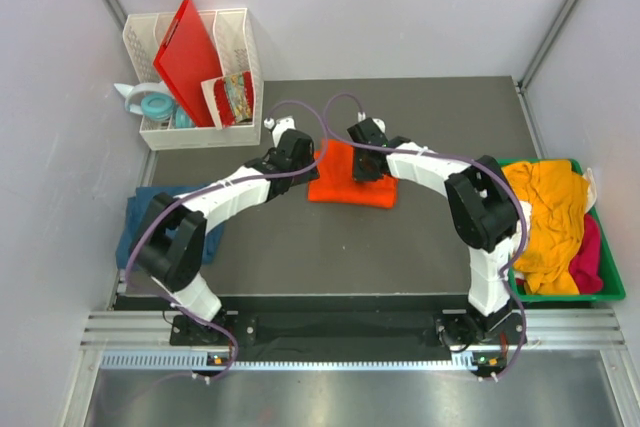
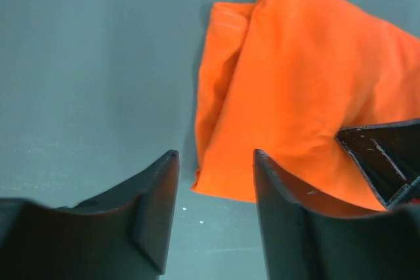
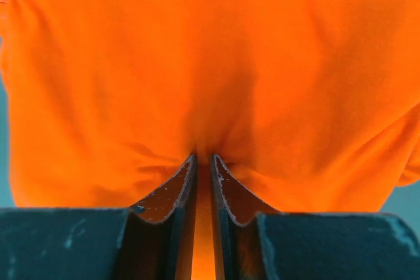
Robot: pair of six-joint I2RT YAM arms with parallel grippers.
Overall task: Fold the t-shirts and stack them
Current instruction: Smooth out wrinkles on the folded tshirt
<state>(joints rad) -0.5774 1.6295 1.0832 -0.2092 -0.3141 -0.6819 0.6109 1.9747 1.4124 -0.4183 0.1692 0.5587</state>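
Note:
The bright orange t-shirt (image 1: 345,185) lies folded on the dark mat at the table's middle. My right gripper (image 1: 364,173) presses down on its top, jaws nearly closed and pinching a fold of the orange cloth (image 3: 210,63); the gripper (image 3: 203,162) shows in the right wrist view. My left gripper (image 1: 311,161) is open and empty at the shirt's left edge; in the left wrist view (image 2: 215,162) the shirt's corner (image 2: 302,96) lies just beyond its fingertips. A dark teal-blue t-shirt (image 1: 148,209) lies folded at the left, partly under the left arm.
A green bin (image 1: 612,293) at the right holds mustard-yellow (image 1: 545,212), pink (image 1: 590,257) and white shirts. A white rack (image 1: 240,42) at the back left holds a stiff red board (image 1: 190,57) and a snack packet.

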